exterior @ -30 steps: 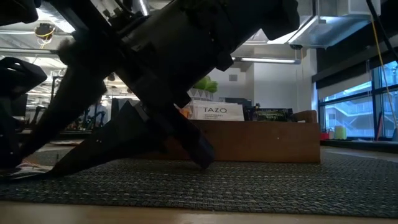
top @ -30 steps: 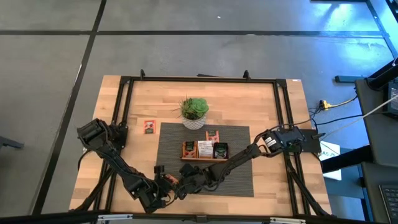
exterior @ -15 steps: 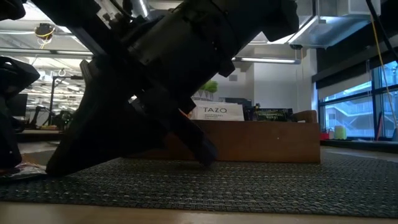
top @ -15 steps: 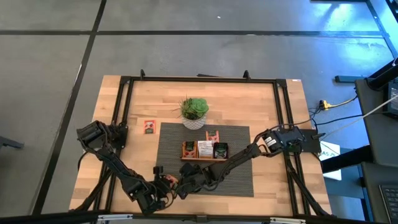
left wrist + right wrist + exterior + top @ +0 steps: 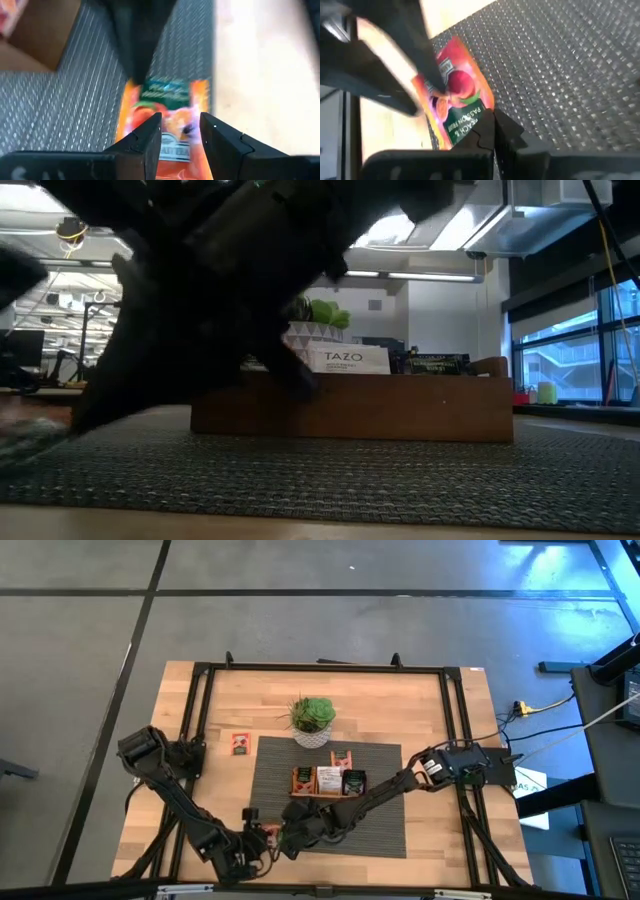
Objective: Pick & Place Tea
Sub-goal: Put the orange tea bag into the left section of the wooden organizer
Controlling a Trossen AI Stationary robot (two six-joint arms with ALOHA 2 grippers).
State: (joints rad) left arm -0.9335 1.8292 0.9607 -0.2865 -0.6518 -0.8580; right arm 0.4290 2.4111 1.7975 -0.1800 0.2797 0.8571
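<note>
Both pincers are meeting at the mat's (image 5: 380,830) near left corner: the left pincer (image 5: 181,131) is part open at one end of an orange sachet (image 5: 167,112), the right pincer (image 5: 492,131) is pinching its other end. Farther back, the tray (image 5: 329,781) is carrying more sachets.

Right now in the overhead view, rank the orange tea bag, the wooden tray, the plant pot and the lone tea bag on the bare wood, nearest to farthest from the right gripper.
1. Orange tea bag, at the right gripper by the mat's near left corner.
2. Wooden tray, mid-mat.
3. and 4. Plant pot, behind the tray, and lone tea bag, on wood left of the mat: too close to call.
</note>
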